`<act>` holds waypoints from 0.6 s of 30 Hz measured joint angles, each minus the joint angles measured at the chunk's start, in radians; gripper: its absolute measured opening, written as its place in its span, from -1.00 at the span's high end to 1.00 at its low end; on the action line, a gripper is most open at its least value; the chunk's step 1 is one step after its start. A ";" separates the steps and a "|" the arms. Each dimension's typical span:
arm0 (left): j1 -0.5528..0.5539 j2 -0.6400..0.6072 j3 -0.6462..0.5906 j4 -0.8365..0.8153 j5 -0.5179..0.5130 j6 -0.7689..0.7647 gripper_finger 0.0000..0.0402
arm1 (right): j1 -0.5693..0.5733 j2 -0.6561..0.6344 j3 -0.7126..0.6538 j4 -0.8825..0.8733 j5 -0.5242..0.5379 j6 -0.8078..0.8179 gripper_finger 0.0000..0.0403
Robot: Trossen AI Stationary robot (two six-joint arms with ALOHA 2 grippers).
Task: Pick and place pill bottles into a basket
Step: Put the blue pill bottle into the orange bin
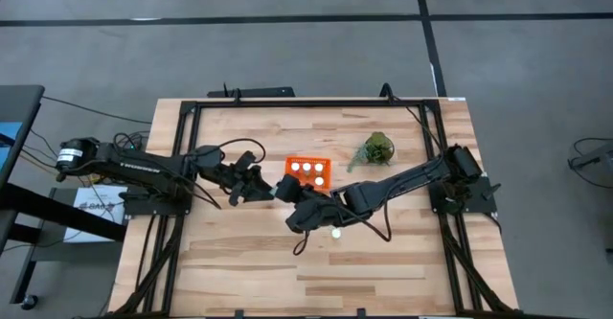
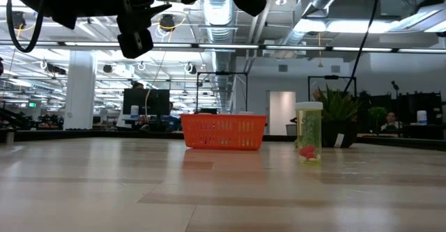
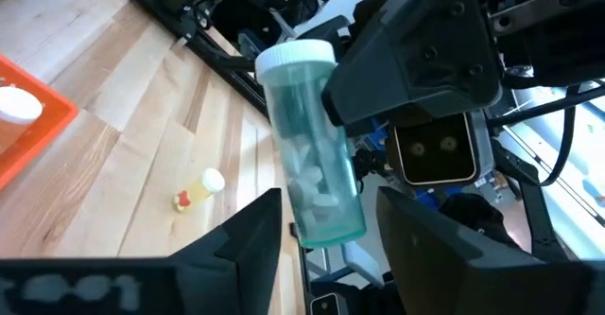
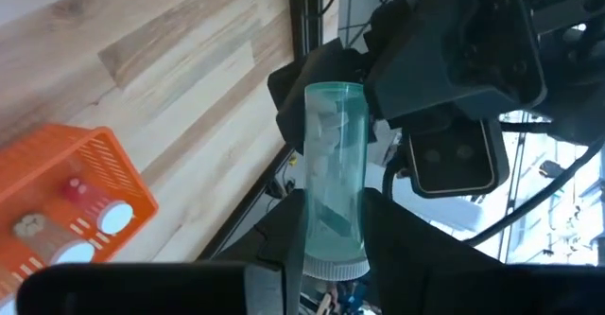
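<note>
My right gripper [image 4: 333, 244] is shut on a clear teal pill bottle with a white cap [image 4: 333, 164], held in the air beside the orange basket [image 1: 308, 162]. My left gripper [image 3: 326, 235] faces it, open, with one finger on each side of the bottle's base end [image 3: 326, 216]. I cannot tell whether the left fingers touch it. The basket holds four white-capped bottles [image 1: 307, 172]. A yellowish bottle [image 1: 336, 232] stands upright on its base on the table near the right arm, and it also shows in the low view [image 2: 309, 131]. My right gripper pinches the bottle's cap end [image 4: 333, 258] between its two fingers. The bottle points straight out along the fingers toward the left gripper. It is lifted clear of the table and lies roughly level.
A green plant clump [image 1: 376, 150] lies at the far right of the basket. Dark frame rails [image 1: 182, 156] run along the table's left, right and far sides. Bare wood [image 1: 287, 271] stretches toward the near edge.
</note>
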 joint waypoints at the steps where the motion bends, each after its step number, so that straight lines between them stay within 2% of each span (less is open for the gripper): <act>1: 0.000 0.000 0.000 0.000 0.000 0.000 0.22 | -0.003 0.000 0.000 0.000 -0.006 0.000 0.56; 10: 0.000 0.000 0.000 -0.002 0.000 0.008 0.44 | -0.005 0.000 0.000 0.006 -0.017 0.000 0.56; 18: 0.000 0.000 0.000 0.004 0.000 0.009 0.47 | -0.005 -0.001 0.000 0.004 -0.018 0.000 0.56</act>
